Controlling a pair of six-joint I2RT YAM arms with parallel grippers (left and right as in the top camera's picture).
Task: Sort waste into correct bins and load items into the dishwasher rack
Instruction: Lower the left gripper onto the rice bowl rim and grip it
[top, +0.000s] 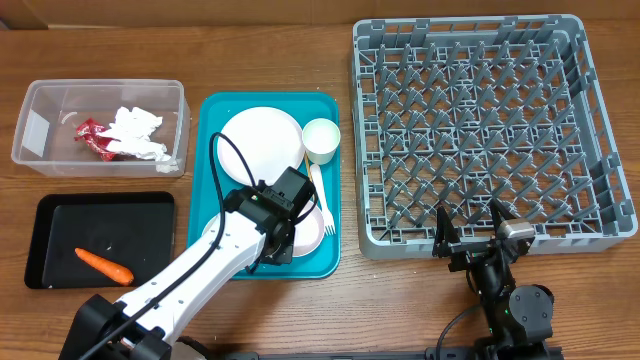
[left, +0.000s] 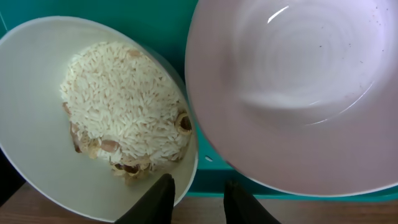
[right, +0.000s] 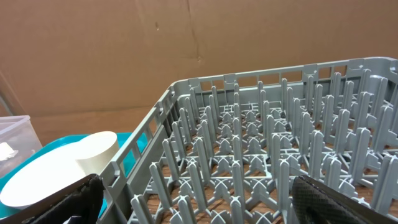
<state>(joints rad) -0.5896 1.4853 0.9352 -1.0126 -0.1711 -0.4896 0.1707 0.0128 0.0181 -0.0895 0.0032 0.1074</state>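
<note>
Overhead: the carrot (top: 103, 265) lies in the black tray (top: 50, 210) at lower left, its long axis running left to right and dipping toward the right. A wrapper (top: 92, 135) and napkins (top: 138, 130) sit in the clear tub (top: 40, 110) at upper left. On the teal tray (top: 210, 120) the fork (top: 322, 205) runs top to bottom, tines down, below the cup (top: 320, 140) and beside the plate (top: 262, 145). My left arm slants up from lower left, and the left end effector (top: 280, 245) is over the tray's lower part. The right end effector (top: 468, 225) is spread wide and empty, its fingers over the rack's near edge.

Left wrist: the fingers (left: 155, 202) are partway apart. The rim of the white bowl (left: 31, 93), which holds rice (left: 124, 99), is just beside one. I cannot tell if they touch. The pink bowl (left: 292, 112) crowds in from the right.

Right wrist: rack pegs fill the lower right of my view.
</note>
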